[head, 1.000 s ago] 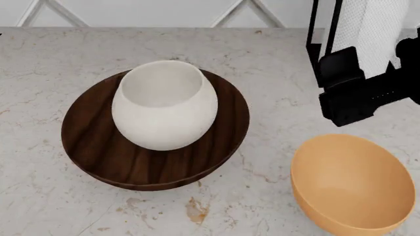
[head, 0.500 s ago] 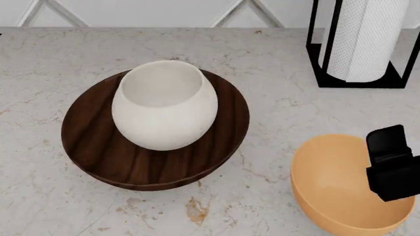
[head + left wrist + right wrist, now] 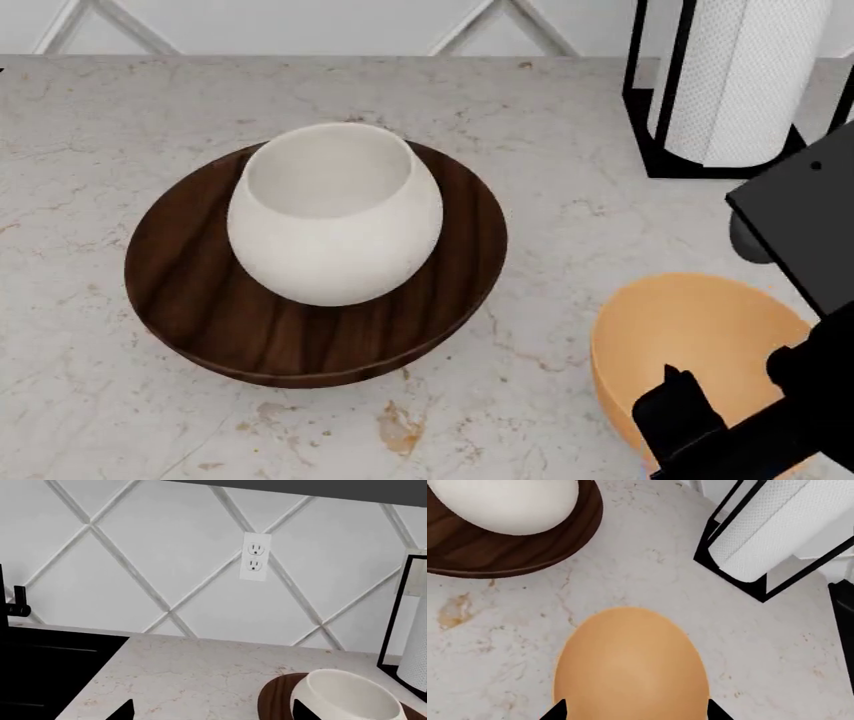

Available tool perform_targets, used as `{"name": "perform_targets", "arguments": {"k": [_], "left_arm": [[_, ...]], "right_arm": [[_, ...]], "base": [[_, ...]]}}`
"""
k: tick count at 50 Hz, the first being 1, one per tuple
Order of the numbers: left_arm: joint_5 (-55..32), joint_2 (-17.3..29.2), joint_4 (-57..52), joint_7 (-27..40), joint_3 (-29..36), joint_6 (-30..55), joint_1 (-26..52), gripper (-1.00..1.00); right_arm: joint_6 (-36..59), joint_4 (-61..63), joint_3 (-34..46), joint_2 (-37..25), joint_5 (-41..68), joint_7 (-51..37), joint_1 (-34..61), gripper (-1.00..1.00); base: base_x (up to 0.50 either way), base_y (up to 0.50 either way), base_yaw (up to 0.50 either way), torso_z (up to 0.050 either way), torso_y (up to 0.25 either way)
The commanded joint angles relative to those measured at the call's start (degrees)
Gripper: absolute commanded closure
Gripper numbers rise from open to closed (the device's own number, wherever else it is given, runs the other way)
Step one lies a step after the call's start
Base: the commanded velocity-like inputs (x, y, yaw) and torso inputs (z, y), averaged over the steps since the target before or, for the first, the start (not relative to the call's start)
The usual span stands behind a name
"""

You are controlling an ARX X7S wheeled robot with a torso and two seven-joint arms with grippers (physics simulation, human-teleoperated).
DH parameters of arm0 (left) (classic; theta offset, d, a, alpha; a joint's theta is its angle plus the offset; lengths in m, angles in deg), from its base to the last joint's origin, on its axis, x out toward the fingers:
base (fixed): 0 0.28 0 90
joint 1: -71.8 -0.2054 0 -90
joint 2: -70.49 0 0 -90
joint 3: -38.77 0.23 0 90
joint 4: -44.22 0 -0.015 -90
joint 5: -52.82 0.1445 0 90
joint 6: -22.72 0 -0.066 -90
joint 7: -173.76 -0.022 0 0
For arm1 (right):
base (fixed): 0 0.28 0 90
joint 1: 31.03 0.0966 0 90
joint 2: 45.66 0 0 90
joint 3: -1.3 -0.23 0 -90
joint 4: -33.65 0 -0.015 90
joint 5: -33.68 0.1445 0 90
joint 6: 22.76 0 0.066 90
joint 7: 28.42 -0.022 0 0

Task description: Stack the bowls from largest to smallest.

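From my head I look down on the marble table [image 3: 561,120]. The white bowl [image 3: 334,215] sits upright inside the wide dark-brown bowl [image 3: 187,300], which rests on the table toward my left. The orange-tan bowl [image 3: 687,335] stands on the table to my right, apart from the other two, and my right hand [image 3: 747,415] hangs directly over its near side, black links covering part of the rim. From up here I cannot make out how wide that hand stands.

My right wrist camera settles it: two black fingertips [image 3: 557,711] show at the picture's edge, one on either side of the orange-tan bowl [image 3: 627,665], spread no wider than the bowl and gripping nothing. That view also shows the paper-towel roll [image 3: 767,535] in its black stand [image 3: 710,540] just beyond the bowl, and the edge of the dark-brown bowl [image 3: 507,550] with the white bowl [image 3: 504,505] in it.

My left hand [image 3: 210,712] is missing from the head view. Its own camera shows two dark fingertips [image 3: 123,711] far apart and empty, the white bowl [image 3: 347,697] ahead between them, a diamond-tiled wall, an outlet [image 3: 255,556], and a black surface [image 3: 47,665] bordering the table, the last two of which the head does not see.
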Motion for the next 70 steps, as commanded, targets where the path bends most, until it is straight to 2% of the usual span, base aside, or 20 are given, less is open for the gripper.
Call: {"name": "perform_targets", "arguments": {"k": [1,6,19,56,57,70], "left_arm": [[0.8,-1.0,0.3,-0.7,-1.1,-1.7,-0.2,-1.0],[0.5,-0.7,0.5,-0.8,-2.0,-1.8,-0.6,-1.0],[0.1,-0.3,0.5,-0.6,-2.0,-2.2,-0.6,-1.0],[1.6,-0.4,0.7,-1.8,-1.7,-2.5,-1.0,-1.0],[1.8,-0.4,0.7,-1.9,-1.7,-2.5,-1.1,-1.0],[1.3,-0.1,0.6,-1.4,-1.3,-2.9,-0.9,-1.0]], "right_arm": [[1.2,3.6,-0.6,2.7,-3.7,3.1,-2.5,-1.0],[-2.4,4.3,1.1,4.5,-9.9,4.8,-8.0,-1.0],[-3.2,1.4,3.7,7.3,-17.0,7.3,-12.4,-1.0],[-5.5,-1.0,5.0,9.9,-20.1,9.6,-16.4,-1.0],[-5.5,-1.1,5.0,10.1,-20.3,9.7,-16.3,1.0],[-3.1,0.1,3.0,11.1,-18.4,9.5,-11.6,1.0]], "base": [[0.0,0.0,0.0,0.0,0.0],[0.0,0.0,0.0,0.0,0.0],[0.0,0.0,0.0,0.0,0.0],[0.0,0.0,0.0,0.0,0.0],[0.0,0.0,0.0,0.0,0.0],[0.0,0.0,0.0,0.0,0.0]]}}
